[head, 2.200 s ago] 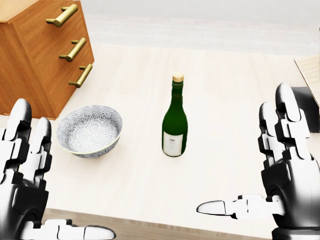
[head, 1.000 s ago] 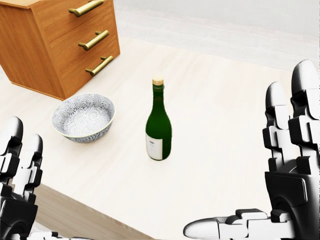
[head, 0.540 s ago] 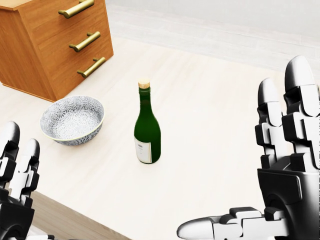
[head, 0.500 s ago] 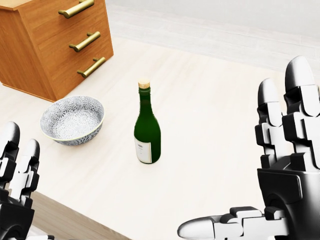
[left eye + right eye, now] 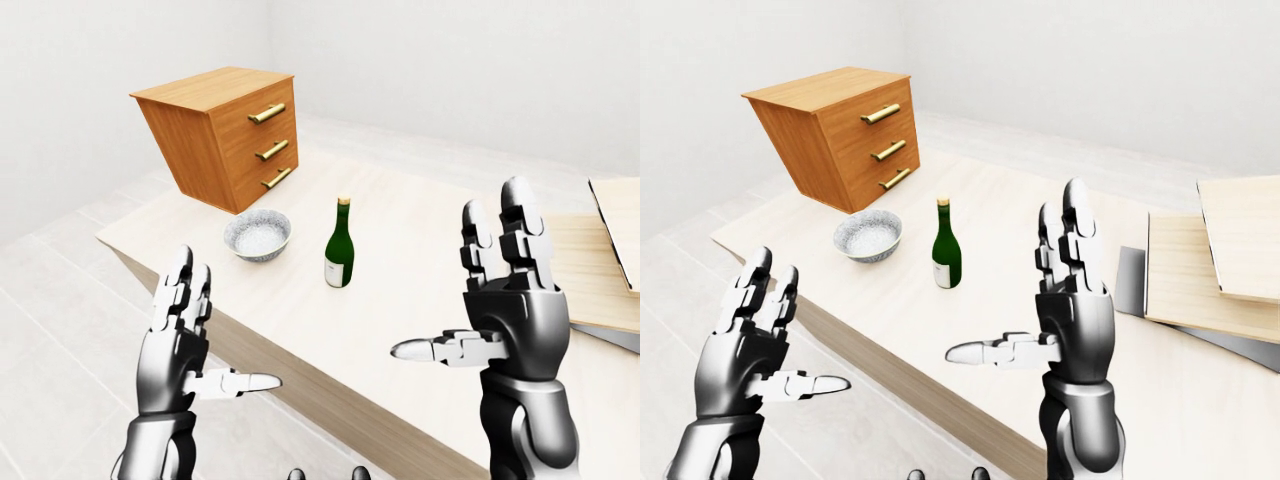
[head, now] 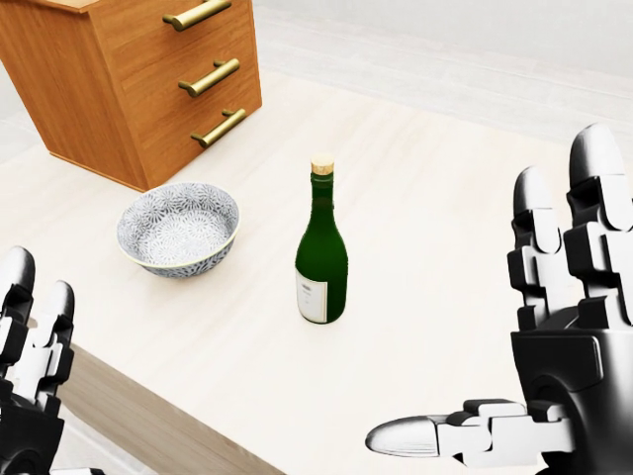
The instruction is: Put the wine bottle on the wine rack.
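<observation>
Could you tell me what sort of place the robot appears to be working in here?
Probably a simulated home dining or kitchen area: a pale wooden table holds a wine bottle, a patterned bowl and a small wooden drawer chest, within plain white walls.

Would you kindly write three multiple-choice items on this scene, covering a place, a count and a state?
1. In the head view, the patterned grey ceramic bowl lies where from the green glass wine bottle?
A. left
B. right
C. behind it, hidden
2. How many brass handles does the wooden drawer chest show?
A. one
B. three
C. five
3. The right hand is:
A. shut on the bottle
B. open, touching nothing
C. out of view

Answers: 1 A, the bowl sits left; 2 B, three handles stacked; 3 B, fingers spread, clear of the bottle.
</observation>
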You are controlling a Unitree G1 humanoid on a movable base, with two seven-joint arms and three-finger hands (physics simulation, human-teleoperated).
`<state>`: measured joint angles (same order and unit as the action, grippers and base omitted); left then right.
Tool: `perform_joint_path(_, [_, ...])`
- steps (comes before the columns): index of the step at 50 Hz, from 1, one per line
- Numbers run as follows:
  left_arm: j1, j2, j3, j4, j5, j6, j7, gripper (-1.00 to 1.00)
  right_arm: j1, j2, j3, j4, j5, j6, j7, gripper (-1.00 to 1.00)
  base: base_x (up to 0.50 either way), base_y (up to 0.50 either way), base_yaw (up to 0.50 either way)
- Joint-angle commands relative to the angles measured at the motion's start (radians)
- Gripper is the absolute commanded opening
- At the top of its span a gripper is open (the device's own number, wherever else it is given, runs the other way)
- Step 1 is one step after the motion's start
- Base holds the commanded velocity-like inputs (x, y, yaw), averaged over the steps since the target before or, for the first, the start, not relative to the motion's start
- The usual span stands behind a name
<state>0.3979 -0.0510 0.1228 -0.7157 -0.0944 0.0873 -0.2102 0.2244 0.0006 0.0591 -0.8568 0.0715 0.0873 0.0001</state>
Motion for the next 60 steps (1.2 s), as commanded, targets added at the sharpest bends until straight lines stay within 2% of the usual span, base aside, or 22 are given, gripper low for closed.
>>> perform_joint_path(1, [0.0,-0.002,0.015,-0.017,-0.009,0.0,-0.005,1.0,-0.013,0.006,-0.019,0.005,0.033,0.0,-0.008,1.0,0.0,0.0,0.0])
perform_joint_path(13, [0.0,-0.01,0.023,-0.027,-0.004,0.0,-0.014,1.0,-0.013,0.003,-0.005,0.012,0.039,0.0,-0.013,1.0,0.23,-0.35,0.0])
perform_joint_path(39, [0.02,-0.019,0.026,0.001,-0.004,0.0,-0.029,1.0,-0.069,0.005,0.041,0.105,0.022,0.0,-0.043,1.0,0.0,0.0,0.0])
perform_joint_path(60, [0.04,-0.03,0.061,-0.045,-0.024,0.0,-0.05,1.0,-0.251,0.056,0.013,0.368,0.038,0.0,-0.142,1.0,0.0,0.0,0.0])
